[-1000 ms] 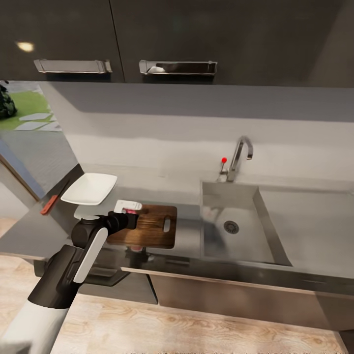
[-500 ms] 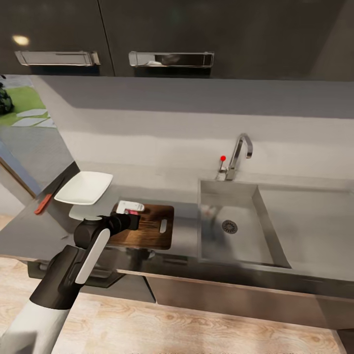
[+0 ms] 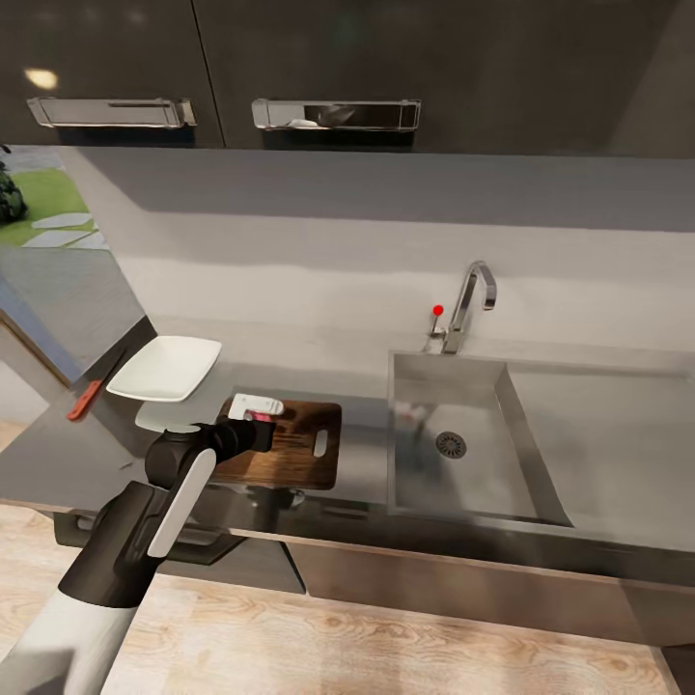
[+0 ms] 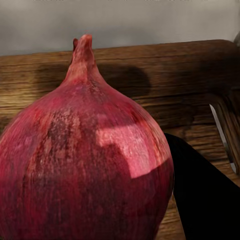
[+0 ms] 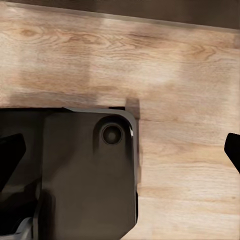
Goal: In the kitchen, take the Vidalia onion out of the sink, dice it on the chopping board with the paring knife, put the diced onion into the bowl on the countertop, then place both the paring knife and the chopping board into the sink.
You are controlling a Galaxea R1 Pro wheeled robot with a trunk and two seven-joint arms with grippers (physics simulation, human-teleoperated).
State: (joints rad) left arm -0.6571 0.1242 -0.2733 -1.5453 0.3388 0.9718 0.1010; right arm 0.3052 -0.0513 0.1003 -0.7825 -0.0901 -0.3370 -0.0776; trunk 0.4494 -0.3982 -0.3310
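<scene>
My left gripper (image 3: 255, 414) is shut on the Vidalia onion (image 3: 259, 416), holding it over the left part of the dark wooden chopping board (image 3: 301, 454). In the left wrist view the pinkish-red onion (image 4: 85, 165) looms close, stem up, with one dark finger (image 4: 205, 200) beside it and the board (image 4: 165, 75) behind. The white bowl (image 3: 166, 369) sits on the countertop (image 3: 58, 454) left of the board. The paring knife (image 3: 89, 396) lies further left, near the counter's edge. The steel sink (image 3: 483, 483) with its tap (image 3: 470, 294) is on the right. My right gripper (image 5: 124, 149) is open over the floor.
Dark wall cabinets (image 3: 338, 58) with metal handles hang above the counter. The red knob (image 3: 438, 311) stands beside the tap. In the right wrist view the robot's dark base (image 5: 75, 175) rests on the pale wooden floor (image 5: 165, 60).
The head camera shifted a little early on, sliding the whole picture leftward. The left arm still holds the onion over the board in the same place.
</scene>
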